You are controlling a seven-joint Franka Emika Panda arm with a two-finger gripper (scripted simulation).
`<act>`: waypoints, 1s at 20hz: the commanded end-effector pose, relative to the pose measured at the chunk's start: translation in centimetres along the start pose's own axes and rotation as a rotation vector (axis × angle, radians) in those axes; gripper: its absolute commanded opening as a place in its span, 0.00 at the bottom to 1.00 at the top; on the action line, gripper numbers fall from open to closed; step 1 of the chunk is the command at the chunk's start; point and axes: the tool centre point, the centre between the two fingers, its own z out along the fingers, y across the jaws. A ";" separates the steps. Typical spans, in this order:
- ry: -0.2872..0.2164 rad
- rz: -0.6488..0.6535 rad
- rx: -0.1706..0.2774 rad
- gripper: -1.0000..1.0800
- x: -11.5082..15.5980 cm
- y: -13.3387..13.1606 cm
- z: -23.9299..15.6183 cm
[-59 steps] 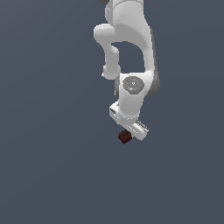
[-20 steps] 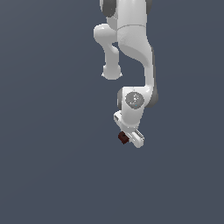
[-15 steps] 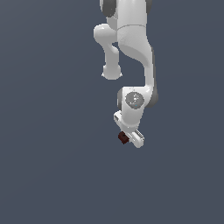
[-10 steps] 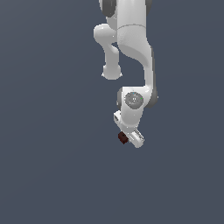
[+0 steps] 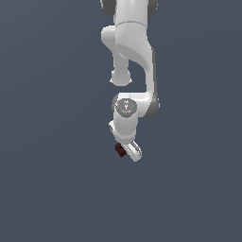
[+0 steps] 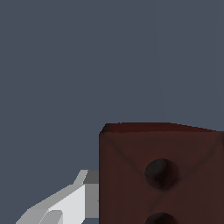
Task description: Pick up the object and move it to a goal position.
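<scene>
In the exterior view the block [image 5: 120, 150] sits at the left side of the gripper [image 5: 126, 151], touching it, under the white arm [image 5: 134, 52]. Compared with one second ago the wrist and gripper have moved to the left and turned a little, and the block hangs at the same place on the gripper. Three seconds ago the wrist was a little higher and the arm less folded.

In the wrist view the block [image 6: 162, 175] fills the lower corner very close to the camera, with two dark holes on its face, and one white finger [image 6: 65, 203] touches its side. So the gripper is clenched on the block. I judge the carrying is still under way; no goal marker is visible.
</scene>
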 end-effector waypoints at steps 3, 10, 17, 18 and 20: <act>0.002 0.001 0.002 0.00 4.8 1.8 -1.6; 0.002 0.001 0.002 0.00 12.3 4.6 -3.9; 0.002 0.001 0.002 0.00 17.2 6.2 -5.3; 0.002 0.001 0.002 0.00 17.6 6.3 -5.4; 0.002 0.001 0.002 0.00 18.3 6.5 -5.6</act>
